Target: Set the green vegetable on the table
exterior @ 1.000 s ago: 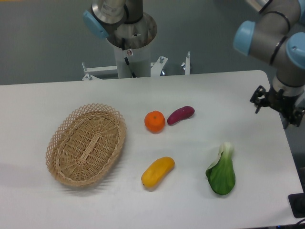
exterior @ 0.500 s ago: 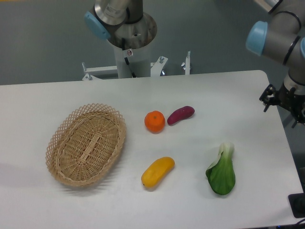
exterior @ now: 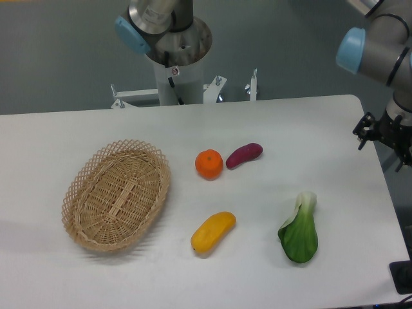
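Note:
The green vegetable [exterior: 299,230] lies flat on the white table [exterior: 309,122] at the front right, dark leaf toward the front, pale stalk pointing away. My gripper [exterior: 382,153] hangs at the table's right edge, well behind and to the right of the vegetable, apart from it. Its fingers stand apart and nothing is between them.
A woven wicker basket [exterior: 116,194] stands at the left and holds nothing. An orange [exterior: 209,163] and a purple sweet potato [exterior: 244,154] lie mid-table. A yellow fruit [exterior: 213,232] lies at the front centre. The robot's base column [exterior: 176,64] stands behind the table.
My gripper has moved to the right, toward the table's right edge, mostly in the first half second. The vegetable and the other items have not moved.

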